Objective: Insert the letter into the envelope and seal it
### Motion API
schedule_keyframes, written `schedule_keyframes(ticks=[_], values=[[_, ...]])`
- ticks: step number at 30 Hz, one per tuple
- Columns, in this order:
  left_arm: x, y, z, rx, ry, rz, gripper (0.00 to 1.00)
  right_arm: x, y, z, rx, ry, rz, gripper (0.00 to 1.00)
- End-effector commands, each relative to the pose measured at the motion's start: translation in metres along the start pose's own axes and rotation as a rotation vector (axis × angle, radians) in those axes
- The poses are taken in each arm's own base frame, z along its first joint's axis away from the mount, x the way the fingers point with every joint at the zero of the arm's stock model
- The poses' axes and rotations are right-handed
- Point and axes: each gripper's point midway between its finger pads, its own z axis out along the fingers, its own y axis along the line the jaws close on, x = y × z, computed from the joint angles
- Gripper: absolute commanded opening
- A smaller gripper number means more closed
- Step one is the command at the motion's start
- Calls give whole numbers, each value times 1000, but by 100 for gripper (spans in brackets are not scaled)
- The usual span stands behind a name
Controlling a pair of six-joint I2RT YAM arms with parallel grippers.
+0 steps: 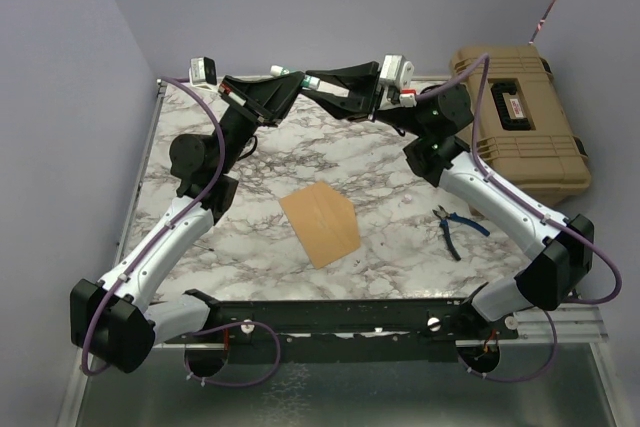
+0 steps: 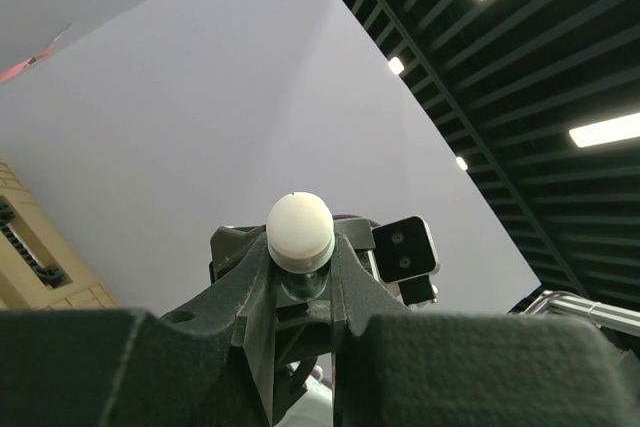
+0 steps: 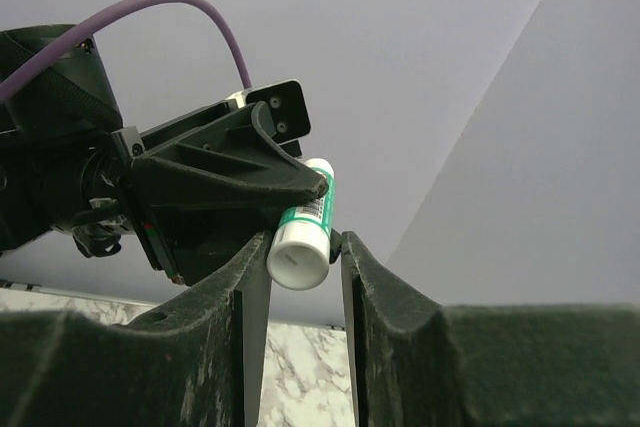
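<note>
Broadly, the grey-veined white marble surface (image 1: 270, 267) fills the top view, and two black-and-white robot arms rise from its near edge and meet high over its far edge. A tan hard plastic case (image 1: 520, 117) with black latches stands at the right side of the surface, behind the right arm. The flat orange-brown kraft paper envelope (image 1: 320, 223) lies alone near the middle of the surface, between the two arms and well below both of them, touched by neither. A pair of blue-handled pliers (image 1: 455, 229) lies to its right, apart from it and near the right arm. The left gripper (image 2: 302, 249) pinches a white glue stick with a green label (image 3: 305, 219), whose rounded white end shows between the fingers (image 2: 250, 282) in the left wrist view. The right gripper (image 3: 298, 259) is part open around the flat white end of the same stick, so the stick bridges the two.
</note>
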Motion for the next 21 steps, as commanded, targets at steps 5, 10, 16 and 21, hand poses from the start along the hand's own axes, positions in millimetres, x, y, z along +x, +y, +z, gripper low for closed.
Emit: schedule_keyframes(ticks=[5,10,16,21], values=[[5,-5,-3,17,28,-9,0,-10,4,0,-18,-38,-11,40],[4,-2,-3,9,20,-21,0,-7,4,1,-20,-32,-9,44],[4,-3,-2,12,27,-12,1,-5,1,2,-5,-27,-6,22],[5,1,-4,6,27,-10,20,-13,-1,0,11,-47,-4,13]])
